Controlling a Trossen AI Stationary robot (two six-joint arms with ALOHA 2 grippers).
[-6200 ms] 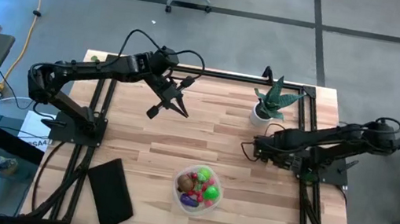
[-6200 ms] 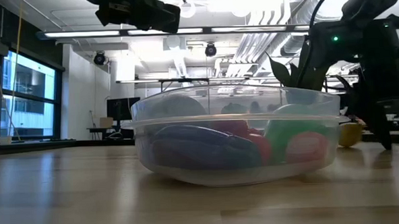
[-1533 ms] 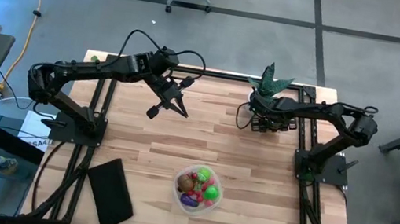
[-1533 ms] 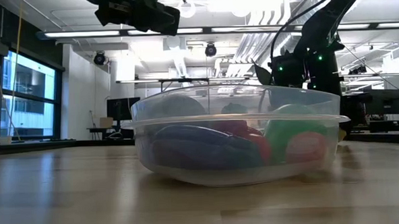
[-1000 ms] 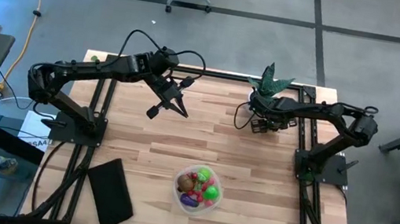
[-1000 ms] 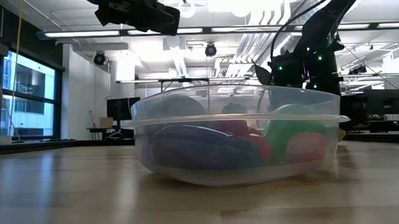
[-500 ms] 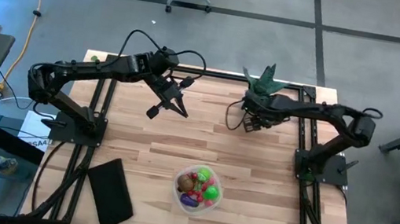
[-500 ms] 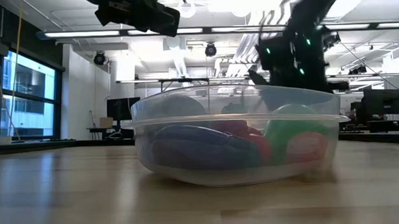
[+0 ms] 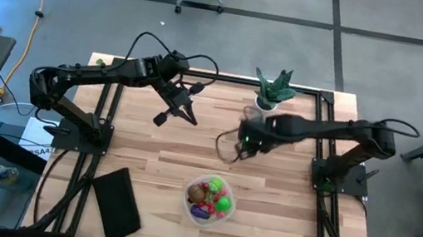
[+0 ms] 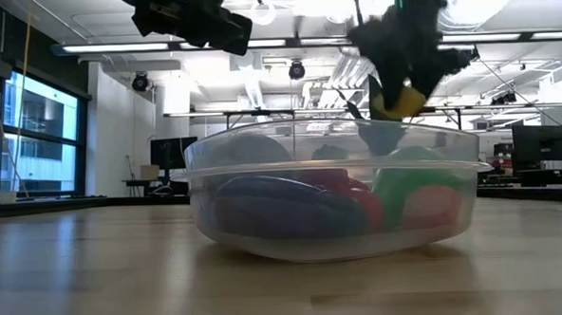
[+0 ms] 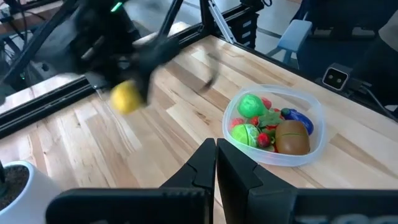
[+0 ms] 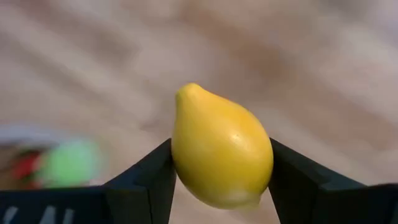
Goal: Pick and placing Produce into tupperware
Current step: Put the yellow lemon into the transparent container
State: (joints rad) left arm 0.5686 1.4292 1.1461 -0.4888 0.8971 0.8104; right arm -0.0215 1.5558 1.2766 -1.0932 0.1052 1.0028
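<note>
Carry step: right gripper [image 12: 219, 186] has its fingers clamped on the lemon [image 12: 221, 149], held in the air above the table [image 9: 148, 147], between the plant [image 9: 273, 90] and the tub [image 9: 210, 200], not over the tub yet. Tub sits near front edge w/ the other produce [image 11: 273, 122] already inside. Left gripper [image 11: 215, 163] hangs back-left, fingers together, empty. Next, I'd judge: bring lemon over the tub's open top, lower, then let go w/o knocking the rim.

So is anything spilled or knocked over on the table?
Nothing stands out. The spiky green plant stands upright, the clear round plastic container sits level with its toy produce inside, and the right gripper holds a yellow toy lemon.
</note>
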